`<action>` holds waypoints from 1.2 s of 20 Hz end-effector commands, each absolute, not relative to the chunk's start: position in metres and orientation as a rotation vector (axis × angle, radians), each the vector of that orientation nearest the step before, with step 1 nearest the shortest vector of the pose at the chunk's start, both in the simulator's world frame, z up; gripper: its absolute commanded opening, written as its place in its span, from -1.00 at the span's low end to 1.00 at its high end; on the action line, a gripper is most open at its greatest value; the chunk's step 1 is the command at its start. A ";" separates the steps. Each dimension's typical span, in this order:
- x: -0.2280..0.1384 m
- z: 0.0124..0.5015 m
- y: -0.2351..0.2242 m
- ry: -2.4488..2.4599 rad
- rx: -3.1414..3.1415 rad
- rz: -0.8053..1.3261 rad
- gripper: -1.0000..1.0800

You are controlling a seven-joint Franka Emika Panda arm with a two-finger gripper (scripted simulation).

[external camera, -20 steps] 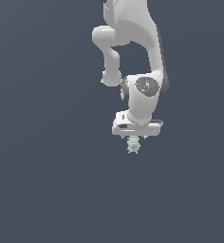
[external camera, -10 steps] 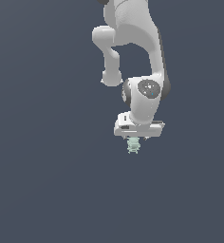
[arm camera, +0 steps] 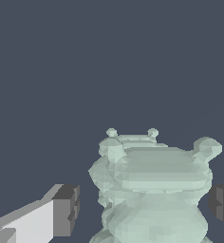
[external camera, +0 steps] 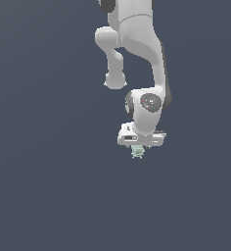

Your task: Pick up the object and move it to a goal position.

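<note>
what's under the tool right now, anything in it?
The pale mint-green object rests directly below the tool; the wrist view shows it between the dark fingertips. Contact with the pads can't be confirmed. Its upper part is hidden by the tool body.

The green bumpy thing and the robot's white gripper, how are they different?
Colour: the green object is pale mint, while the gripper is white with dark pads.
Size: in the exterior view the object is tiny, and the gripper above it is much wider.
Shape: the object is ribbed and knobbly with little side bumps, while the gripper is blocky and flat-sided.
Only the gripper looks smooth and plain, and the object sits between the jaws.
</note>
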State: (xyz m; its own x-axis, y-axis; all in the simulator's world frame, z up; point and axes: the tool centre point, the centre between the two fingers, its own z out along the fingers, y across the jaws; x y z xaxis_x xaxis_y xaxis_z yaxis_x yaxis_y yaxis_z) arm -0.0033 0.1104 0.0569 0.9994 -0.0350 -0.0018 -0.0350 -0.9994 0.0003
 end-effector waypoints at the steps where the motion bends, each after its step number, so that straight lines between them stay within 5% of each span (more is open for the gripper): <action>1: -0.002 0.053 0.111 -0.055 3.141 0.000 0.92; 2: -0.002 0.053 0.111 -0.055 3.141 0.000 0.92; 3: -0.002 0.053 0.111 -0.055 3.141 0.000 -1.00; 16: -0.002 0.055 0.107 -0.055 3.141 0.001 -1.00; 24: -0.004 0.069 0.064 -0.055 3.141 0.001 -1.00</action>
